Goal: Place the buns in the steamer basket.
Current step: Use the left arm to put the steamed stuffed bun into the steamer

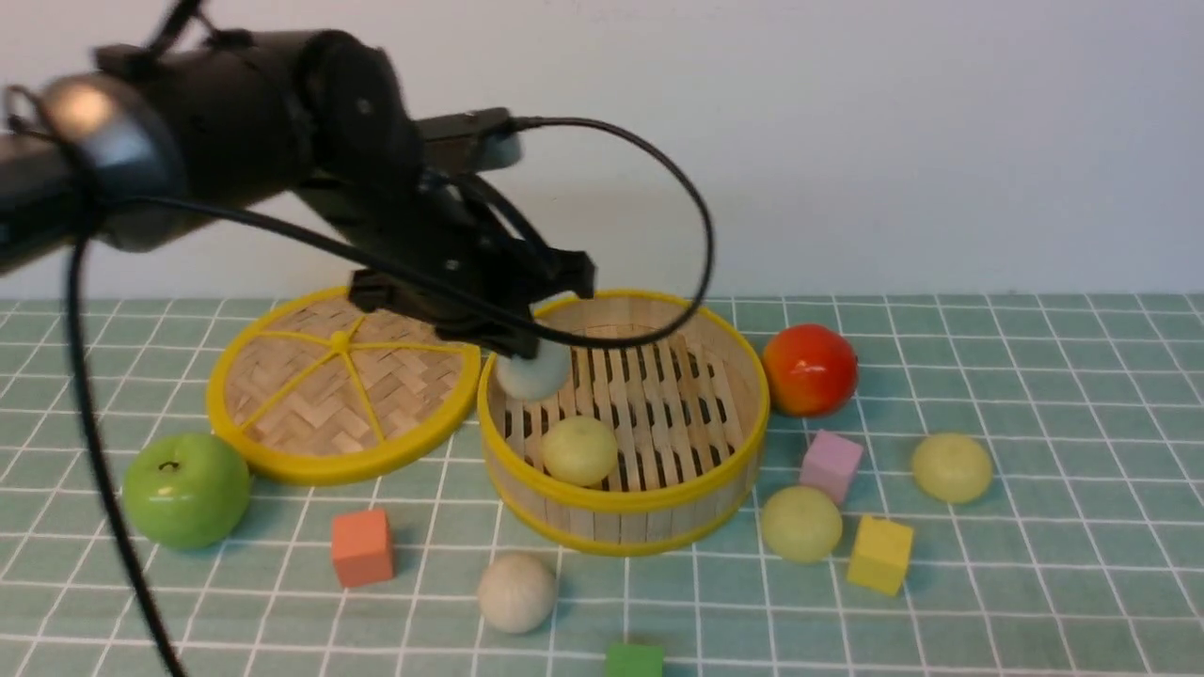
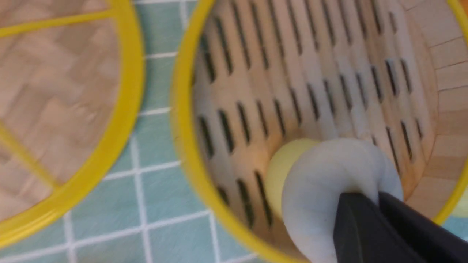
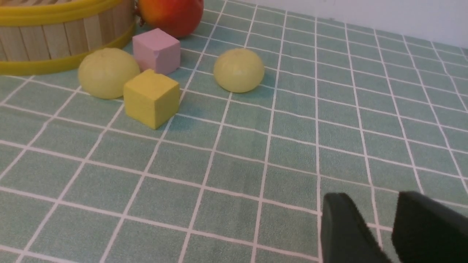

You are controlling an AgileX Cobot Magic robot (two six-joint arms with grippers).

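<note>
My left gripper [image 1: 527, 350] is shut on an off-white bun [image 1: 533, 373] and holds it just inside the left rim of the steamer basket [image 1: 658, 538]. In the left wrist view the black fingers [image 2: 365, 226] pinch this bun [image 2: 321, 190] above the slatted floor. One yellow-green bun [image 1: 578, 449] lies in the basket, and it also shows in the left wrist view [image 2: 281, 168]. Another off-white bun [image 1: 515, 590] lies in front of the basket. Two yellow-green buns [image 1: 800, 523] [image 1: 951, 467] lie to its right. My right gripper [image 3: 376, 206] is partly open and empty, low over the cloth.
The flat woven lid [image 1: 343, 381] lies left of the basket. A green apple [image 1: 185, 489] sits at front left and a red apple [image 1: 809, 369] behind right. Orange [image 1: 362, 547], pink [image 1: 831, 465], yellow [image 1: 880, 555] and green [image 1: 633, 660] cubes lie among the buns.
</note>
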